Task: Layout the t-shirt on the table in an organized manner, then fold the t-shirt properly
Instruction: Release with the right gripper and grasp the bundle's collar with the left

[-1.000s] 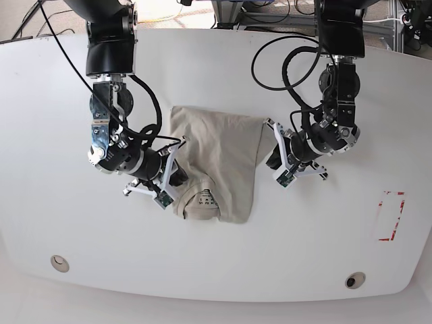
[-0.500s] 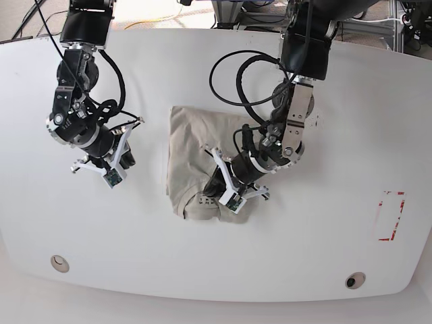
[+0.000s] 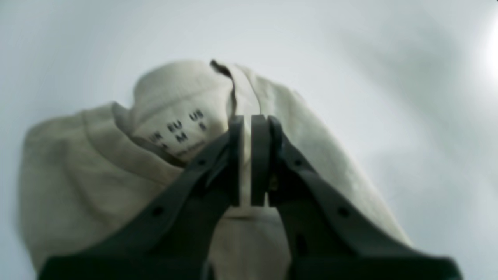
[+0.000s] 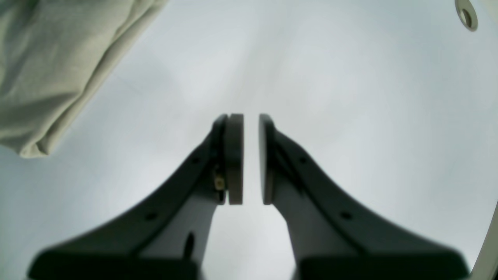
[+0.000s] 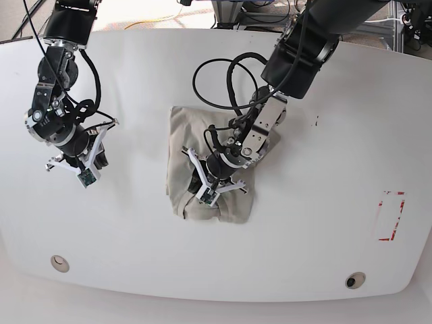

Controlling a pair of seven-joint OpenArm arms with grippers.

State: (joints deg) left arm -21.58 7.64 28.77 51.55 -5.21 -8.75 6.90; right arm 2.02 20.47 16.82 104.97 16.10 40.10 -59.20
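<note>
Over the t-shirt (image 5: 202, 135), left claw (image 5: 201, 193) hovers shut above collar fabric.

Bare table (image 5: 135, 229) all round t-shirt (image 5: 182, 135); left arm (image 5: 297, 54) overhangs it.

Left claw (image 5: 202, 191) further over t-shirt (image 5: 181, 145) collar; right arm outward.

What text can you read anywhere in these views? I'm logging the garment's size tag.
"US", "EU", "M": printed inside the neck of the t-shirt, seen by the left wrist camera.
More characters beside and below them: too blurred to read.
Base view: the same print is too small to read.
The table: no text.
</note>
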